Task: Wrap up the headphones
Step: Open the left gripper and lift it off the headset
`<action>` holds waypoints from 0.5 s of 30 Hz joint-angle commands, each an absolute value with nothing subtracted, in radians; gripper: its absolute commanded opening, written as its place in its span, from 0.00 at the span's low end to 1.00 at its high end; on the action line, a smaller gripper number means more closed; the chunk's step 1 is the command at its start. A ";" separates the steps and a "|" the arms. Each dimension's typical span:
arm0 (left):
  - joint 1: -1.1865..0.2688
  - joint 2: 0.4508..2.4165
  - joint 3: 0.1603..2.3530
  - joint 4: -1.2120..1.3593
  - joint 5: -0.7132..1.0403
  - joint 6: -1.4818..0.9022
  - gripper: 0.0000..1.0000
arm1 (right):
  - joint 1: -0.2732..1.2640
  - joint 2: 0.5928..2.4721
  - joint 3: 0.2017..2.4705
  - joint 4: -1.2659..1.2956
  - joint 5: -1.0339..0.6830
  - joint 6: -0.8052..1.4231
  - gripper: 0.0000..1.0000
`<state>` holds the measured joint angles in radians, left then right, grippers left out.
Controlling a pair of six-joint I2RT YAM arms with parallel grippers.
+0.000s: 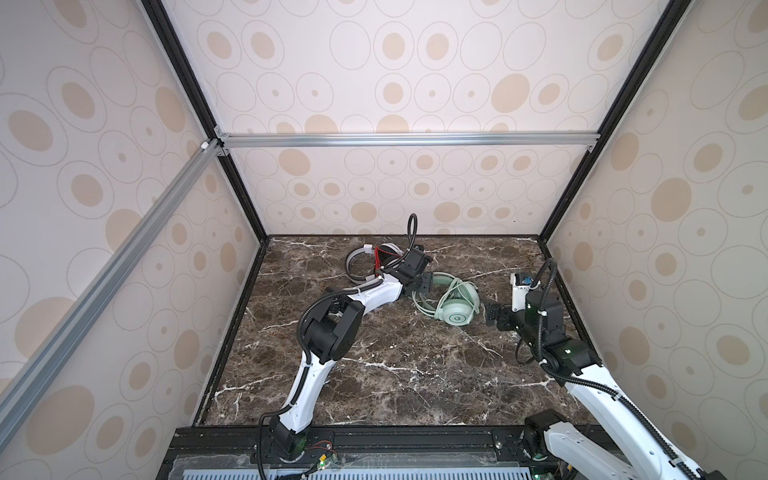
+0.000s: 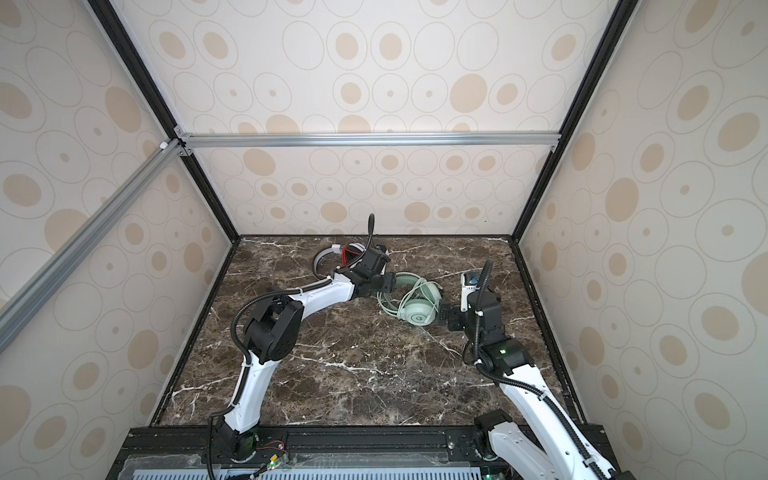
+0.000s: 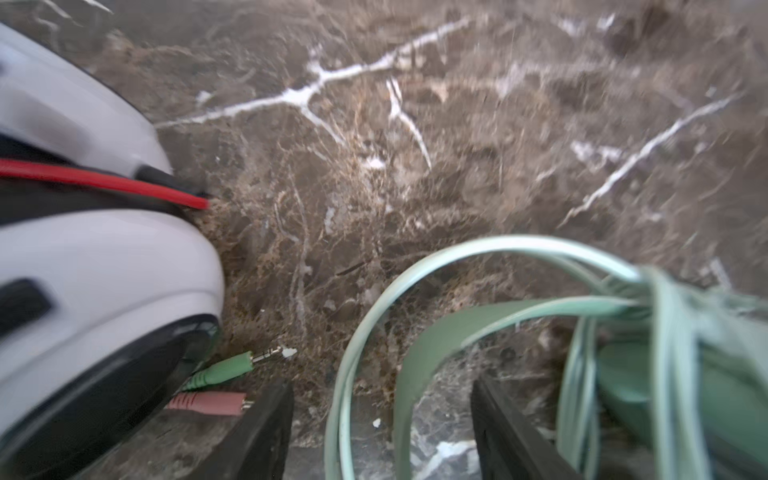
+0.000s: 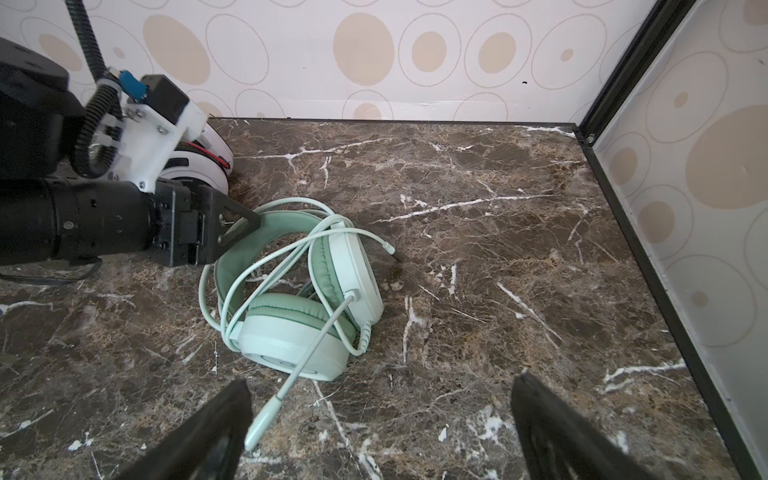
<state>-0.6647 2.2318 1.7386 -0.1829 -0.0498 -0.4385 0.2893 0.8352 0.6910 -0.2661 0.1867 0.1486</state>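
The mint-green headphones lie on the marble table, with their green cord looped loosely over them. My left gripper is open at their headband. The green cord and the headband pass between its fingers, untouched by either. Behind my left arm lie the white headphones with a red cord. My right gripper is open and empty, just right of the green ear cup. The green mic boom ends by one of its fingers.
A green plug and a pink plug lie beside the white ear cup. The patterned back wall and the black-framed right wall close in the marble table.
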 commanded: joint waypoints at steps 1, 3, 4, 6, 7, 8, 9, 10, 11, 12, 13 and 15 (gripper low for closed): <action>-0.684 2.142 1.780 -0.216 -0.089 -0.393 0.76 | 0.286 0.805 0.672 -0.291 0.210 0.175 1.00; -0.702 2.102 1.779 -0.236 -0.094 -0.359 0.81 | 0.285 0.782 0.656 -0.298 0.229 0.186 1.00; -0.709 2.078 1.772 -0.242 -0.088 -0.345 0.84 | 0.286 0.771 0.646 -0.298 0.240 0.189 1.00; -0.732 2.000 1.718 -0.235 -0.085 -0.318 0.92 | 0.286 0.745 0.618 -0.290 0.271 0.205 1.00; -0.741 1.952 1.672 -0.220 -0.082 -0.310 0.95 | 0.286 0.737 0.605 -0.286 0.286 0.211 1.00; -0.750 1.886 1.601 -0.186 -0.079 -0.302 0.98 | 0.285 0.728 0.590 -0.278 0.301 0.217 1.00; -0.760 1.811 1.516 -0.145 -0.078 -0.292 0.98 | 0.285 0.724 0.574 -0.269 0.321 0.226 1.00; -0.766 1.744 1.440 -0.108 -0.072 -0.283 0.98 | 0.285 0.723 0.559 -0.259 0.339 0.235 1.00; -0.773 1.667 1.352 -0.074 -0.072 -0.276 0.98 | 0.253 0.724 0.543 -0.247 0.353 0.248 1.00; -0.777 1.585 1.270 -0.056 -0.085 -0.277 0.98 | 0.243 0.728 0.528 -0.235 0.363 0.261 1.00; -0.778 1.523 1.205 -0.053 -0.108 -0.280 0.98 | 0.234 0.733 0.514 -0.219 0.367 0.267 1.00; -0.774 1.387 1.067 -0.070 -0.197 -0.291 0.98 | 0.216 0.750 0.484 -0.164 0.374 0.273 1.00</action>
